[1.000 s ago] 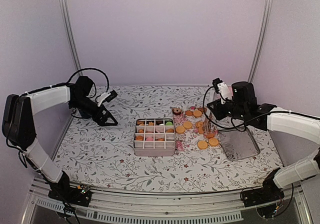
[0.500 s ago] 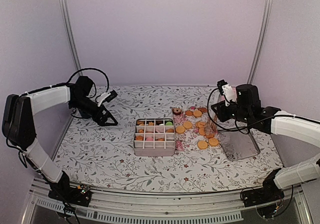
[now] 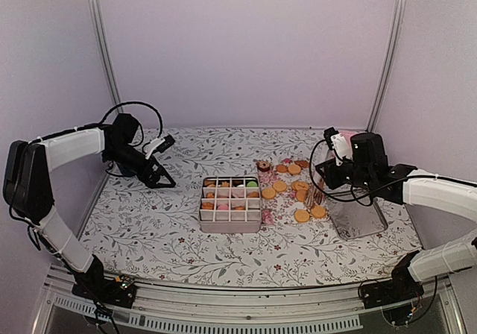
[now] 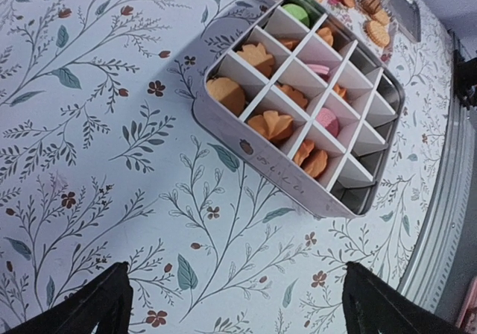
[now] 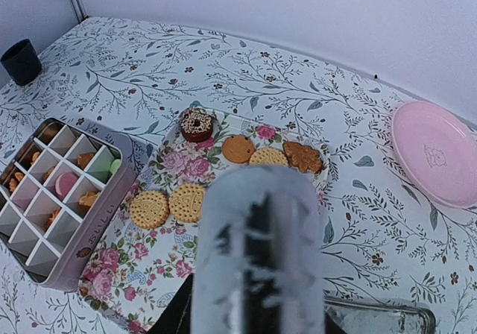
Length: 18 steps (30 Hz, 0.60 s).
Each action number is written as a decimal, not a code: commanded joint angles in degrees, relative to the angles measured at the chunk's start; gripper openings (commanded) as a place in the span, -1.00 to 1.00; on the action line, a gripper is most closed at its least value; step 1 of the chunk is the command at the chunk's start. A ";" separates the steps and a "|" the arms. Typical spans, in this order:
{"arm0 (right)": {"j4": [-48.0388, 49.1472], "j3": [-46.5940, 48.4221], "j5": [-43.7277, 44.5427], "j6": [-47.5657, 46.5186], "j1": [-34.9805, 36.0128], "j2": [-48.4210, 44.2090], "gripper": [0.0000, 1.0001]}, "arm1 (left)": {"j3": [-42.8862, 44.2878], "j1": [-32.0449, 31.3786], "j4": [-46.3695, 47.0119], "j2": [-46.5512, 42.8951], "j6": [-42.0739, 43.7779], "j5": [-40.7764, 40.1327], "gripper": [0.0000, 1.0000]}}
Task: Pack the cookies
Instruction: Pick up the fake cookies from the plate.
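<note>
Over the last second my right arm has swung slightly outward and lower, tipping my right pincer (image 3: 320, 190) toward the loose cookies (image 5: 149, 209) just beneath and ahead of it. I judge a pick is starting. Its fingers are partly apart. The divided tin (image 5: 97, 233) sits to its left. My left pincer (image 4: 246, 304) stays spread wide, its arm bent and parked.

We find a blurred pale shape (image 5: 257, 252) hiding the near part of the floral tray (image 5: 175, 162) in the right wrist view. The edge crops the pink plate (image 5: 436, 151).
</note>
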 commanded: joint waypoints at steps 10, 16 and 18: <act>0.74 4.61 -2.19 -0.04 -0.44 -2.33 -1.00 | 1.23 0.54 -0.81 -0.60 0.62 1.23 0.97; -0.48 8.35 -5.44 -0.08 -0.39 -4.14 -1.00 | 1.22 0.46 -0.74 -0.43 0.68 1.15 0.97; -0.62 10.26 -6.60 0.33 0.36 -3.98 -1.00 | 1.35 0.46 -0.77 -0.17 0.62 1.12 0.97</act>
